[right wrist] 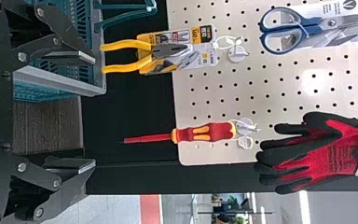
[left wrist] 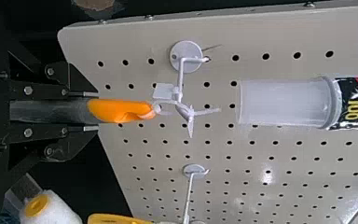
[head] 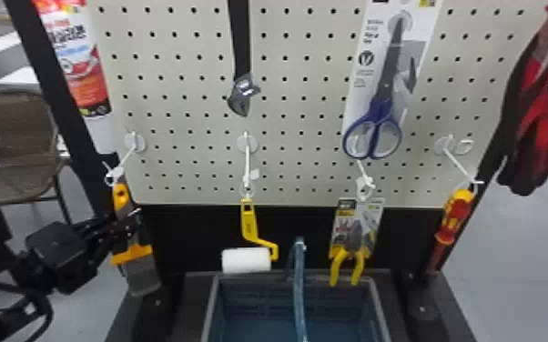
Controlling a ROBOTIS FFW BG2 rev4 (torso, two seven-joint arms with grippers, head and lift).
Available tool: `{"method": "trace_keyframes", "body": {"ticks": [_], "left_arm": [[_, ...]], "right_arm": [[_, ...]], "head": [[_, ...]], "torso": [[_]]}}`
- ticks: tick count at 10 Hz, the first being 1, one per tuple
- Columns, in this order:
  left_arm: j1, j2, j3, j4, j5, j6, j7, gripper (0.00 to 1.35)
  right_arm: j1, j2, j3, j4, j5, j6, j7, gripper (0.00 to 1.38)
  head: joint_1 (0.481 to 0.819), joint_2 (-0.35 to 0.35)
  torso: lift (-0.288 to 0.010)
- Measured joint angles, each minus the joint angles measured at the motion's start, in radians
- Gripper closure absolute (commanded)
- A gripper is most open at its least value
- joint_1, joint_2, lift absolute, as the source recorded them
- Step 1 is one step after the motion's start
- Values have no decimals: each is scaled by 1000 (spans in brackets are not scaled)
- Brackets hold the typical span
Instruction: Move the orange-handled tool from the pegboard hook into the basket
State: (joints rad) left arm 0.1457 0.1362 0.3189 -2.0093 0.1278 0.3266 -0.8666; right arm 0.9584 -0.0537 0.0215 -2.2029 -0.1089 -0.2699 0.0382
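Observation:
The left gripper (head: 125,225) is at the handle of the orange-handled tool (head: 133,255), a scraper-like tool hanging upright below the leftmost hook (head: 125,159). In the left wrist view, the left gripper (left wrist: 91,111) has its two fingers closed in on either side of the grey part of the handle, with the orange end (left wrist: 121,110) sticking out past them. A small ring still joins that end to the white hook (left wrist: 182,79). Below the pegboard stands the basket (head: 380,314), a blue bin with a grey rim. The right gripper (right wrist: 93,112) is partly open and holds nothing.
Along the pegboard (head: 296,113) hang a yellow-handled roller (head: 246,260), yellow pliers (head: 348,264), a red screwdriver (head: 455,216), scissors (head: 373,132) and red-black gloves (head: 537,127). A blue handle (head: 299,291) rises across the basket's middle.

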Motion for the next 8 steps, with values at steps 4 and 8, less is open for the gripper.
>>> {"method": "trace_keyframes", "body": {"ticks": [4,8], "left_arm": [[11,1,-1,-41,-13,8,0,1213],[46,-7,8,-123,-28,22,3,1213]], "right_arm": [[0,0,0,2,0,0,0,484],[-6,0,0,5,0,0,0,486]], "head": [[549,0],[549,0]], "torso": [[-100],[-100]]}}
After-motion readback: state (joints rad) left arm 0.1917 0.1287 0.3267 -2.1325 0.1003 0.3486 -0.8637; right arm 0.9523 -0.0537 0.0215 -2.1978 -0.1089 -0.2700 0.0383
